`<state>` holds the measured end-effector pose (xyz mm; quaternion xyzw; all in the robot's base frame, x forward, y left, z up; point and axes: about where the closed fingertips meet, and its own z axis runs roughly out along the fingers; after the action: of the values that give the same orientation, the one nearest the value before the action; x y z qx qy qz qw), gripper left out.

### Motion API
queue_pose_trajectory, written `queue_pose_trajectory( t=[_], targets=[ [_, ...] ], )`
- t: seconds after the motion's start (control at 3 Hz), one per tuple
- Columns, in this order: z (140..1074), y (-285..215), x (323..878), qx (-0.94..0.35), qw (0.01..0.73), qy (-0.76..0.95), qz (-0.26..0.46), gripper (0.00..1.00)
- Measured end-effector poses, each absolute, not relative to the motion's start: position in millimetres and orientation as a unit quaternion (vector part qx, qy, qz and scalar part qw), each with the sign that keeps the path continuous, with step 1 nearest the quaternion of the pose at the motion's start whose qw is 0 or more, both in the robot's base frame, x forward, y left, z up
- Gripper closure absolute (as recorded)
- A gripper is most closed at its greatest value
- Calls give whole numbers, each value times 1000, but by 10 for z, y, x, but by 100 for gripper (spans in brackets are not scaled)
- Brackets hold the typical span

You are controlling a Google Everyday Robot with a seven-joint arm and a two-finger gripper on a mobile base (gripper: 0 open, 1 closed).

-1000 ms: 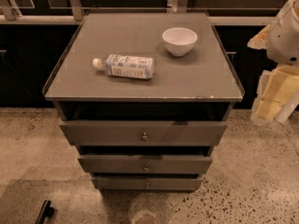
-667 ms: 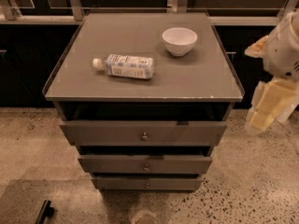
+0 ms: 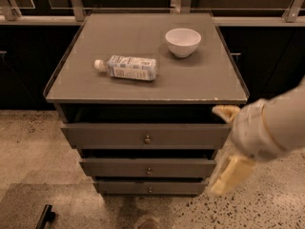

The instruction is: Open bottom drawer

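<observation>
The bottom drawer [image 3: 124, 187] is the lowest, narrowest grey-brown front of the cabinet, with a tiny round metal knob [image 3: 149, 190] at its centre. It sits stepped back under the middle drawer [image 3: 114, 168] and the top drawer [image 3: 105, 136]. My gripper [image 3: 217, 150] is at the cabinet's right front corner, level with the top and middle drawers, right of and above the bottom knob. Its two cream fingers [image 3: 233, 173] are spread wide and hold nothing.
A clear plastic bottle [image 3: 127, 67] lies on its side on the cabinet top [image 3: 200, 80], and a white bowl [image 3: 183, 42] stands at the back right. Dark cabinets and metal rails run behind. Speckled floor surrounds the cabinet, with a dark object [image 3: 45, 216] at lower left.
My arm has swung left and down from beside the cabinet's right edge to its right front corner. The drawers, bottle and bowl have not moved.
</observation>
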<state>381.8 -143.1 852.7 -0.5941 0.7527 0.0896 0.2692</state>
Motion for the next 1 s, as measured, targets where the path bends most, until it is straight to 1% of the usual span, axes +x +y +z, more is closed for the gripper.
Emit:
queue_pose_trajectory(
  t=[0.33, 0.67, 1.0],
  targets=[
    [7550, -1060, 3639, -535, 302, 760, 212, 0],
    [7119, -899, 3549, -494, 304, 770, 265, 0],
    [6989, -1013, 3573, -473, 309, 784, 255, 0]
  ],
)
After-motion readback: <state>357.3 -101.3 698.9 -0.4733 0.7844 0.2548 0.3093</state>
